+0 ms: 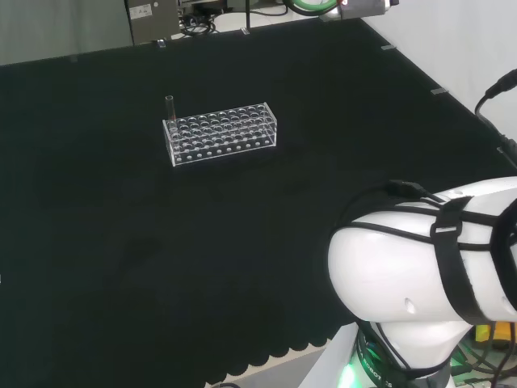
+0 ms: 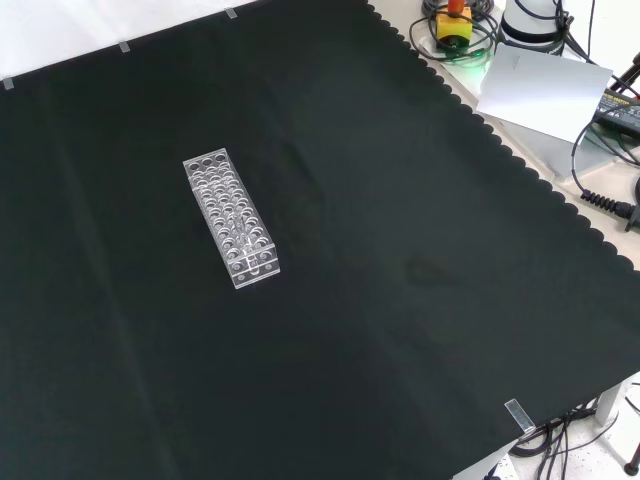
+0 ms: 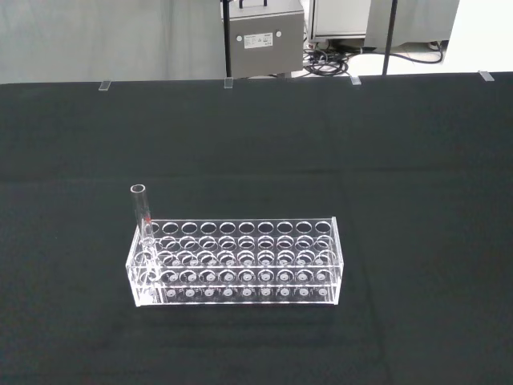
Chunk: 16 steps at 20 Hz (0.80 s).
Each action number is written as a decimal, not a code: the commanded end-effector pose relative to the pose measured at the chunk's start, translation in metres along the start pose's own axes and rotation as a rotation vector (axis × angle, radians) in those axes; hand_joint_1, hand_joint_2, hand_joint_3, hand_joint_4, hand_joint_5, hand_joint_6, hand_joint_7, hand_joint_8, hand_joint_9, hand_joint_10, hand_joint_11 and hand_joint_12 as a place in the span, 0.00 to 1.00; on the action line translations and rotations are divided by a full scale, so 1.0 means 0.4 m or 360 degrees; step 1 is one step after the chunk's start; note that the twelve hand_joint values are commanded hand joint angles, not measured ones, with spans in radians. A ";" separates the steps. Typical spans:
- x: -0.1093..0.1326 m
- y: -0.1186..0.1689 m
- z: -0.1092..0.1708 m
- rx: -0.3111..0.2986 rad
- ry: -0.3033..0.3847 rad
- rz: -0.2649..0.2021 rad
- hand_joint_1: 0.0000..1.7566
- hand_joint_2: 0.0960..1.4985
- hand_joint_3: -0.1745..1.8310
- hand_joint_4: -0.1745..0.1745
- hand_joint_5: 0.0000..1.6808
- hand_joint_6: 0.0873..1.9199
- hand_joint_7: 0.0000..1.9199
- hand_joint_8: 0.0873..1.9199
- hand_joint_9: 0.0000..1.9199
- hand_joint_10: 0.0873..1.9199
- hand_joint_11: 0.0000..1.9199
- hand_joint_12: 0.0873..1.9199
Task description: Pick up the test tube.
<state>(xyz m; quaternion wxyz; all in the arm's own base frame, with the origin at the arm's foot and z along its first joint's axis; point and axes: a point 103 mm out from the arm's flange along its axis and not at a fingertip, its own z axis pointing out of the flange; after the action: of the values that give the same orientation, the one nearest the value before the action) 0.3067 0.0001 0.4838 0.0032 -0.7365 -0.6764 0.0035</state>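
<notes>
One clear plastic test tube rack on the black cloth surface, nothing else standing on the cloth. Rack lies long and low, rows of round holes across its top plate.

One test tube, clear glass, upright in a corner hole of the rack. Head view: the far left corner, the tube's open mouth rising above the top plate. Wrist view: tube at the rack's end hole, a small red mark on its wall near the top plate. All other holes look unfilled, as far as clear ware lets me judge.

Front view: rack left of centre, set at a slant, one short end toward the view's upper left, the other toward lower centre. The tube itself is hard to pick out there.

Arm: one big white link with black straps and cable at the head view's lower right, well apart from the rack.

Hand: cannot tell whether its fingers are spread or closed. Tube stands untouched in the rack.
</notes>
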 end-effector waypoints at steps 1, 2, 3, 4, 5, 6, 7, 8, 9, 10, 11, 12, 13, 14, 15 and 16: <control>0.005 0.012 0.001 -0.0006 -0.0016 -0.0008 0.25 0.49 0.31 0.34 0.05 0.00 0.01 0.22 0.03 0.32 0.01 0.67; 0.010 0.022 0.002 -0.0004 -0.0017 -0.0016 0.22 0.51 0.28 0.32 0.03 0.00 0.01 0.19 0.01 0.29 0.00 0.64; 0.016 0.031 0.003 -0.0002 -0.0020 -0.0025 0.20 0.53 0.27 0.30 0.02 0.00 0.00 0.17 0.01 0.27 0.00 0.63; 0.022 0.039 0.005 -0.0002 -0.0023 -0.0037 0.19 0.54 0.26 0.30 0.01 0.00 0.00 0.16 0.00 0.27 0.00 0.62; 0.028 0.046 0.007 0.0000 -0.0025 -0.0048 0.19 0.54 0.26 0.29 0.01 0.00 0.00 0.16 0.00 0.26 0.00 0.61; 0.034 0.056 0.010 0.0007 -0.0023 -0.0056 0.18 0.54 0.26 0.29 0.01 0.00 0.00 0.16 0.00 0.26 0.00 0.61; 0.040 0.066 0.013 0.0019 -0.0014 -0.0062 0.18 0.54 0.26 0.29 0.01 0.00 0.00 0.16 0.00 0.26 0.00 0.61; 0.045 0.078 0.017 0.0033 -0.0015 -0.0070 0.18 0.55 0.24 0.29 0.01 0.00 0.00 0.16 0.00 0.26 0.00 0.61; 0.051 0.092 0.022 0.0052 -0.0018 -0.0081 0.18 0.56 0.24 0.29 0.01 0.00 0.00 0.16 0.00 0.26 0.00 0.61; 0.057 0.105 0.028 0.0064 -0.0022 -0.0092 0.18 0.56 0.23 0.29 0.01 0.00 0.00 0.16 0.00 0.27 0.00 0.61; 0.063 0.121 0.034 0.0079 -0.0025 -0.0105 0.18 0.56 0.23 0.29 0.01 0.00 0.00 0.16 0.00 0.27 0.00 0.61; 0.070 0.141 0.043 0.0095 -0.0027 -0.0119 0.18 0.57 0.22 0.29 0.01 0.00 0.00 0.16 0.00 0.27 0.00 0.62; 0.077 0.159 0.051 0.0108 -0.0029 -0.0133 0.18 0.57 0.22 0.29 0.01 0.00 0.00 0.16 0.00 0.27 0.00 0.62; 0.084 0.177 0.061 0.0121 -0.0030 -0.0145 0.19 0.57 0.22 0.29 0.01 0.00 0.00 0.17 0.00 0.28 0.00 0.62; 0.090 0.196 0.071 0.0131 -0.0025 -0.0158 0.19 0.57 0.21 0.29 0.01 0.00 0.00 0.18 0.00 0.28 0.00 0.63; 0.095 0.214 0.082 0.0140 -0.0021 -0.0168 0.19 0.58 0.21 0.29 0.02 0.00 0.00 0.20 0.00 0.29 0.00 0.64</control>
<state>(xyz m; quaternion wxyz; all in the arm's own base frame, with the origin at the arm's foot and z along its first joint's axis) 0.3431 0.0142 0.4730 0.0158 -0.7210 -0.6925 0.0193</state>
